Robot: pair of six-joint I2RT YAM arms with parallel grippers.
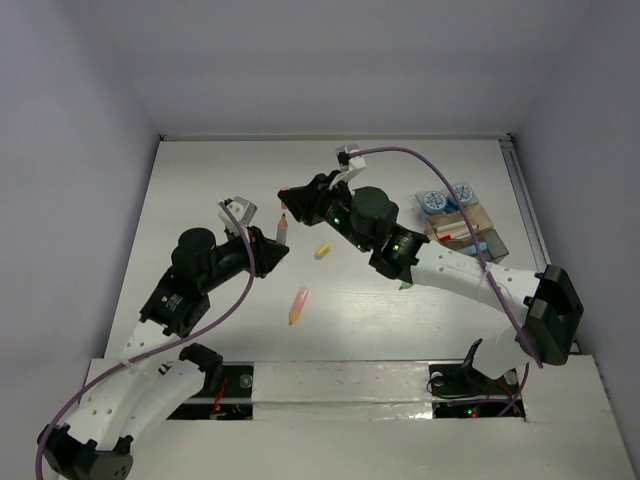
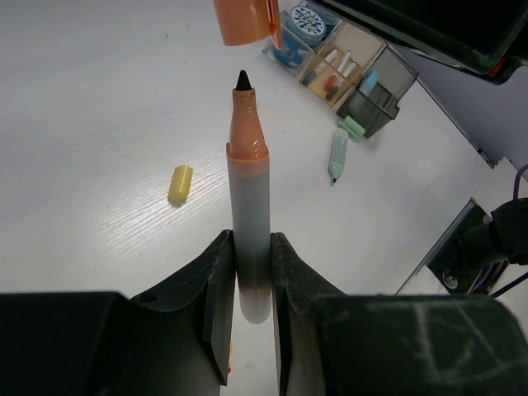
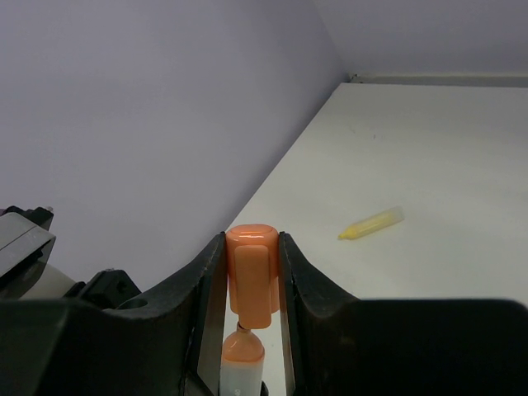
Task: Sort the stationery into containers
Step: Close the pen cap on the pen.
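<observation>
My left gripper [image 1: 270, 245] is shut on the white barrel of an uncapped orange pen [image 1: 282, 230], tip pointing away; in the left wrist view the pen [image 2: 248, 190] stands between the fingers [image 2: 216, 289]. My right gripper [image 1: 292, 197] is shut on the pen's orange cap [image 3: 252, 276], held just off the pen tip [image 3: 242, 353]; the cap also shows in the left wrist view [image 2: 245, 21]. The trays [image 1: 468, 232] sit at the right, with two blue-and-white pots [image 1: 433, 201] behind them.
A short yellow stub [image 1: 322, 251] and a yellow-orange pen [image 1: 297, 305] lie on the table mid-front; a yellow pen also shows in the right wrist view [image 3: 373, 223]. A green pen [image 2: 337, 154] lies near the trays [image 2: 363, 78]. The right arm [image 1: 450, 265] spans the middle right.
</observation>
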